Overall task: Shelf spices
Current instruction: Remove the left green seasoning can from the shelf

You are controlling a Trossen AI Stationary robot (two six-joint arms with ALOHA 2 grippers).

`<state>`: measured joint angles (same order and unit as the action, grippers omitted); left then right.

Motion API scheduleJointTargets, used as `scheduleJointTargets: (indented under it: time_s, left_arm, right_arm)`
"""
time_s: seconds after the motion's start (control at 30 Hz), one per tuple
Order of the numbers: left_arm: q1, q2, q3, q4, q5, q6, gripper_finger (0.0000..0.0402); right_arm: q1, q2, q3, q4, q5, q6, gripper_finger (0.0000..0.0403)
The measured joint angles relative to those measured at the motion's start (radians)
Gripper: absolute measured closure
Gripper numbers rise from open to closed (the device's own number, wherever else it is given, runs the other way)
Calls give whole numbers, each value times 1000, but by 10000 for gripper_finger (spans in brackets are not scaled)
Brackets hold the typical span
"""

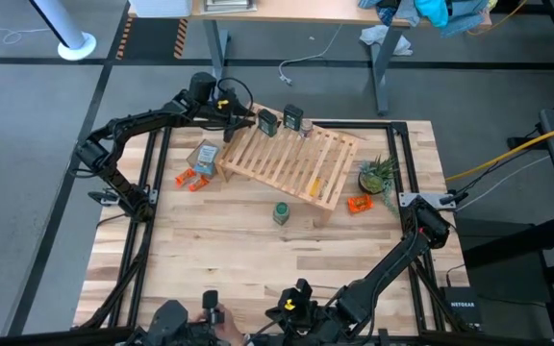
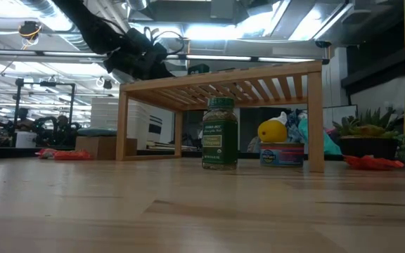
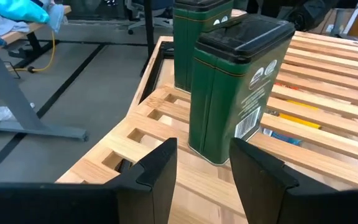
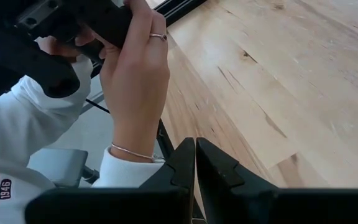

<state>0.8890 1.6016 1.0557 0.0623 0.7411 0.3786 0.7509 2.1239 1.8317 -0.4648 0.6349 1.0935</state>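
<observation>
At the table's far left corner region, the left gripper (image 3: 201,165) hovers over the end of the slatted wooden shelf (image 1: 291,159), its jaws spread and empty just short of a dark green squarish tin (image 3: 238,87) standing upright on the slats; a second dark tin (image 1: 293,117) stands just beside it at the shelf's far edge. Three spices look shelved, and by my judgement the step in hand is moving in on the nearer tin to grip it. A round green spice jar (image 1: 281,212) stands upright on the table just in front of the shelf, toward the near side, so it seems the next thing to fetch: the left arm would need to lift clear of the tins without knocking them, then come down around the jar with jaws wide enough. The tiny glass jar stands on the shelf, just beside the second dark tin. The right gripper (image 4: 195,163) waits at the near edge, jaws pressed together, beside a person's hand (image 4: 135,81).
</observation>
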Motion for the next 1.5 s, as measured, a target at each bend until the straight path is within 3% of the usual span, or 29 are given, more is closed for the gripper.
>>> scheduleJointTargets:
  time_s: [0.3, 0.6, 0.73, 1.27, 1.5]
  left_arm:
    - [-6, 0, 0, -1, -27, 18, 254]
    - [-41, 0, 0, -5, -43, 11, 125]
    - [-40, 0, 0, -5, -43, -9, 97]
    - [-60, 1, 0, 90, -42, 71, 91]
    - [-81, 65, 0, 177, -39, 66, 91]
  right_arm:
    - [0, 0, 0, 0, 0, 0, 381]
    - [0, 0, 0, 0, 0, 0, 381]
    - [0, 0, 0, 0, 0, 0, 381]
    - [0, 0, 0, 0, 0, 0, 381]
    - [0, 0, 0, 0, 0, 0, 381]
